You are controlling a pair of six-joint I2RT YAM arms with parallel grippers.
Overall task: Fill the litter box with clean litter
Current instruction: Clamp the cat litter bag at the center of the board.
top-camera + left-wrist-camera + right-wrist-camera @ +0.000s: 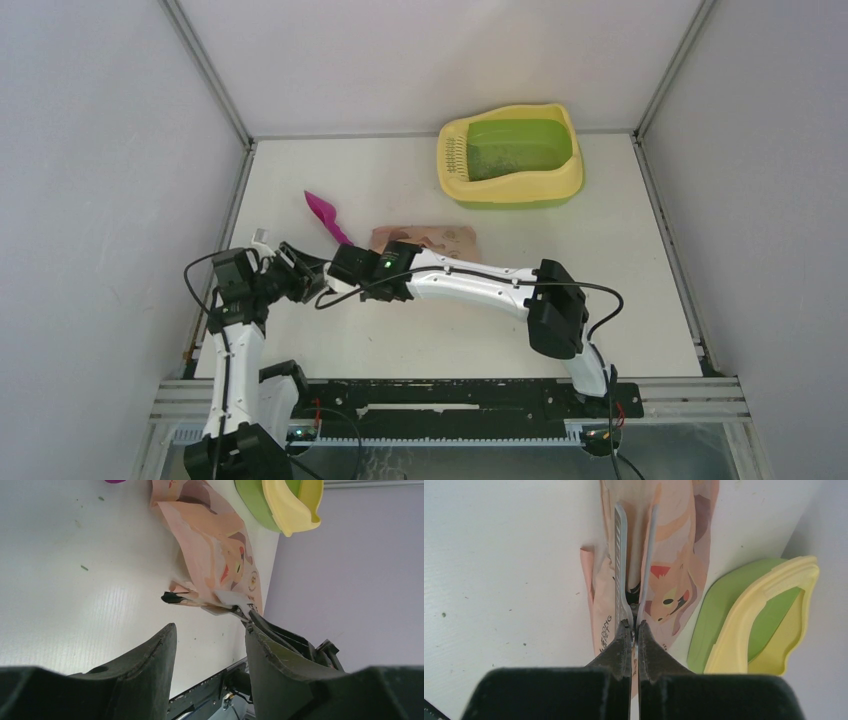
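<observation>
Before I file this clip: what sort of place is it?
Probably a robot test cell, not a home: plain grey panel walls on aluminium frame rails, a white tabletop, two white-and-black robot arms bolted at its near edge. The yellow-rimmed green plastic litter box looks like a prop.

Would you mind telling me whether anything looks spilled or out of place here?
A few dark specks lie loose on the table beside the bag, outside the litter box; likely stray litter. The bag is held up at one edge by the right gripper, and the scoop sits apart, untouched.
</observation>
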